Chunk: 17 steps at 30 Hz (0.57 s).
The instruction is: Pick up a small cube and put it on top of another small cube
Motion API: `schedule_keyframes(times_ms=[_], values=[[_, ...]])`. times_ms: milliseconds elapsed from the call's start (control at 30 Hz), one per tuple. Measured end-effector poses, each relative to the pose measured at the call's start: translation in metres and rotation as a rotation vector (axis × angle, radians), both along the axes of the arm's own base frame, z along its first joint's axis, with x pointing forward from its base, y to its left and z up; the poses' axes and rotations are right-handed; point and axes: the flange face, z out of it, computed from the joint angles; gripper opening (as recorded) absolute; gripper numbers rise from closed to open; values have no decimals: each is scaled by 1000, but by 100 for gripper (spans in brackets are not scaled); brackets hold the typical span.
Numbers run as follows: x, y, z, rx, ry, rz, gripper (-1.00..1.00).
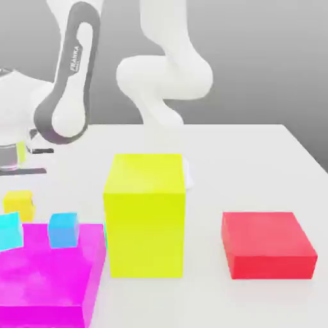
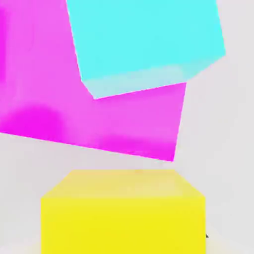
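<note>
The small yellow cube (image 1: 18, 202) sits on the white table at the exterior view's left, just behind the magenta block. My gripper (image 1: 13, 168) hangs straight over it at the picture's left edge, shut on the cube's sides. In the hand view the small yellow cube (image 2: 124, 213) sits centred and very close. Beyond it lie the magenta block (image 2: 74, 99) and a small blue cube (image 2: 144, 39) on top of that block. In the exterior view two small blue cubes (image 1: 63, 229) (image 1: 9, 230) stand on the magenta block (image 1: 51, 282).
A tall large yellow block (image 1: 146, 214) stands mid-table, right of the magenta block. A low red block (image 1: 268, 245) lies at the exterior view's right. The arm's white links (image 1: 70, 83) rise behind the table (image 1: 256, 160) at the left.
</note>
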Motion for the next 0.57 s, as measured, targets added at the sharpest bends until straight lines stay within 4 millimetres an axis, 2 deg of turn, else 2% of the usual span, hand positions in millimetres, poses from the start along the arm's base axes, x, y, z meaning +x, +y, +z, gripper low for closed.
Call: schedule_keyframes(times_ms=[167,233,300,433,467,567], values=[[59,22,61,10,14,123,-100],[70,26,81,17,27,131,-100],[71,28,74,38,30,114,-100],[72,29,35,44,31,110,-100],[71,28,26,42,32,107,100],[71,28,26,42,32,107,100]])
